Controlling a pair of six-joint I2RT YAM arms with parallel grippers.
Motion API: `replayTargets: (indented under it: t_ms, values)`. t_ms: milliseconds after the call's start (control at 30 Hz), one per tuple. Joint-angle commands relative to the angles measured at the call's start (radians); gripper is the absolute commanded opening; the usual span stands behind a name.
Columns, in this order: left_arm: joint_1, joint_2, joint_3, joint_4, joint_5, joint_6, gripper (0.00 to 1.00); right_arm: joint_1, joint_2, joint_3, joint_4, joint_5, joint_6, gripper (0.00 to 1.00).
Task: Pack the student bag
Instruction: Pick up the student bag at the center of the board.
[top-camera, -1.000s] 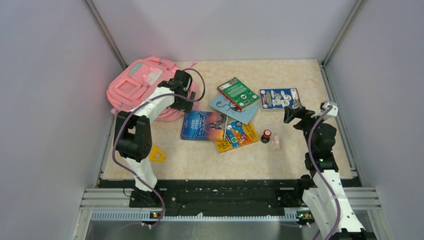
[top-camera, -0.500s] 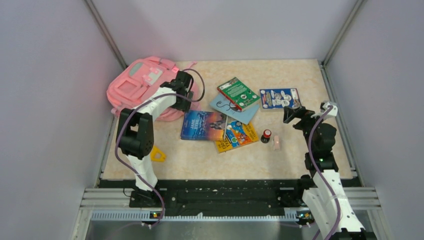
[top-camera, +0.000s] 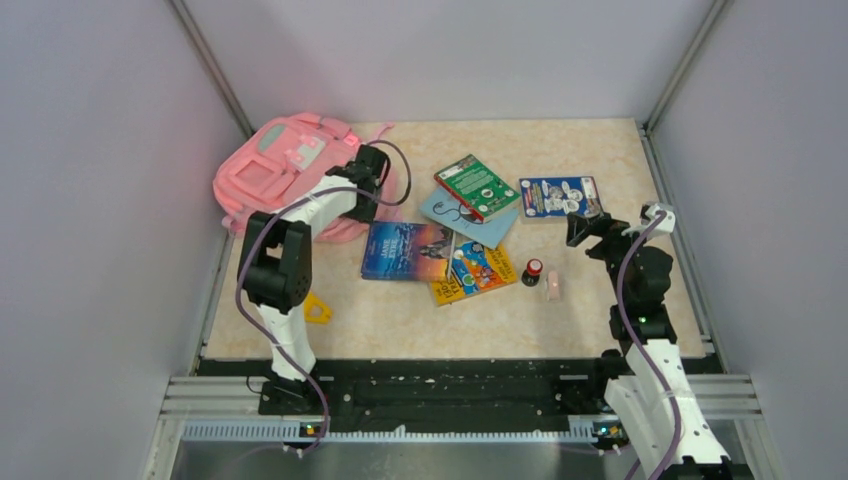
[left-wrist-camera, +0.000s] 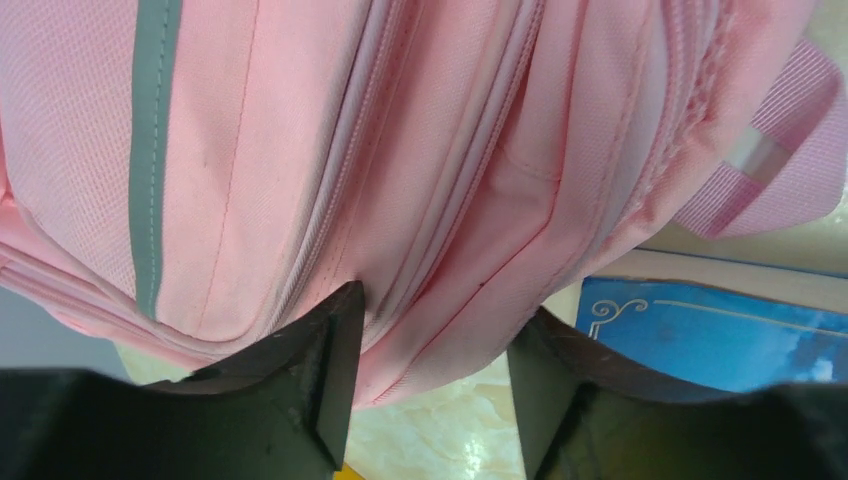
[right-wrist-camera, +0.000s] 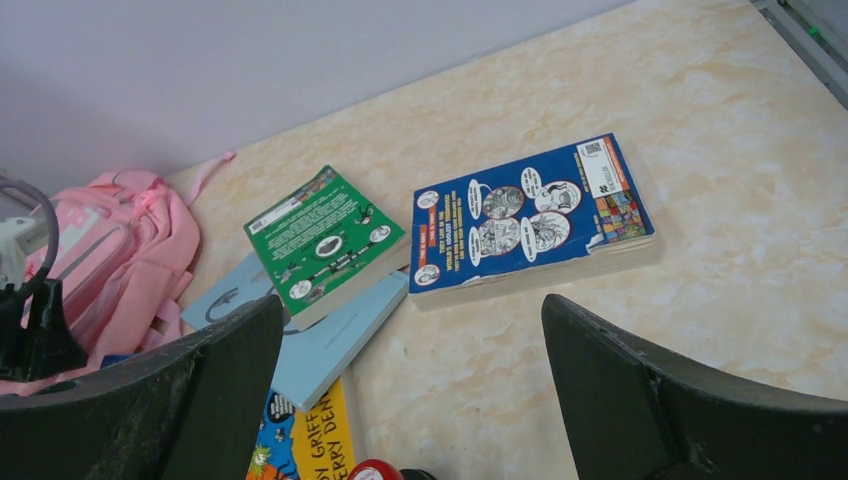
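**Loose fold, shut zips: where the packing could slip**

The student bag (top-camera: 280, 170) lay slumped in the far-left corner of the table (top-camera: 600, 150), close to the left wall; nothing appeared to have gone into it yet. The left gripper (left-wrist-camera: 430, 320) was pushed into the bag's right side, its jaws apart with a bulge of pink fabric and zip seams between them; the wrist view did not show them pinching. The right gripper (right-wrist-camera: 412, 305) hung wide open and empty over the table, near the blue-backed book (right-wrist-camera: 530, 215).

The main risk seemed to be a bad bite; closing on smooth cloth rather than a zip pull or seam could let the soft fabric slide out, or drag the whole limp bag without opening it. The zip lines in the wrist view looked closed, so any book brought over now would likely have no mouth to enter. A sideways pull might also sweep the bag onto the dark blue book (top-camera: 407, 250) lying just beside it, burying its edge; the strap beside the gripper could snag a finger.
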Motion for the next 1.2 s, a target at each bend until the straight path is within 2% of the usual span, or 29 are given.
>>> replayTargets:
  t_ms: [0,100,133,267,400,567,767,867,1000,1167]
  values:
    - [0.001,0.053,0.002,-0.008,-0.02,0.008,0.45,-0.009,-0.006,0.037,0.031,0.007,0.003,0.99]
    - [0.002,0.021,0.003,-0.005,-0.021,-0.004,0.07,-0.009,-0.007,0.041,0.02,0.012,-0.001,0.99]
    - [0.002,0.002,0.003,-0.002,-0.022,-0.011,0.0,-0.009,-0.006,0.043,0.017,0.013,-0.002,0.99]
    - [0.001,-0.132,-0.017,0.036,-0.029,-0.034,0.0,-0.009,0.0,0.054,0.004,0.0,-0.012,0.99]
    - [0.002,-0.325,-0.039,0.096,0.038,-0.062,0.0,-0.009,0.036,0.095,-0.046,-0.018,-0.024,0.99]
    - [0.001,-0.556,-0.079,0.247,0.287,-0.049,0.0,-0.009,0.137,0.198,-0.13,-0.095,-0.003,0.99]
    - [0.001,-0.651,-0.052,0.3,0.591,-0.173,0.0,-0.009,0.247,0.304,-0.11,-0.363,0.162,0.98]
    - [-0.001,-0.668,-0.082,0.345,0.711,-0.246,0.0,0.083,0.27,0.35,-0.094,-0.377,0.209,0.98]
    - [-0.01,-0.688,-0.123,0.386,0.759,-0.282,0.0,0.283,0.286,0.392,-0.089,-0.248,0.198,0.99]
    - [-0.012,-0.717,-0.169,0.436,0.819,-0.309,0.0,0.52,0.351,0.335,0.102,-0.151,0.195,0.99]
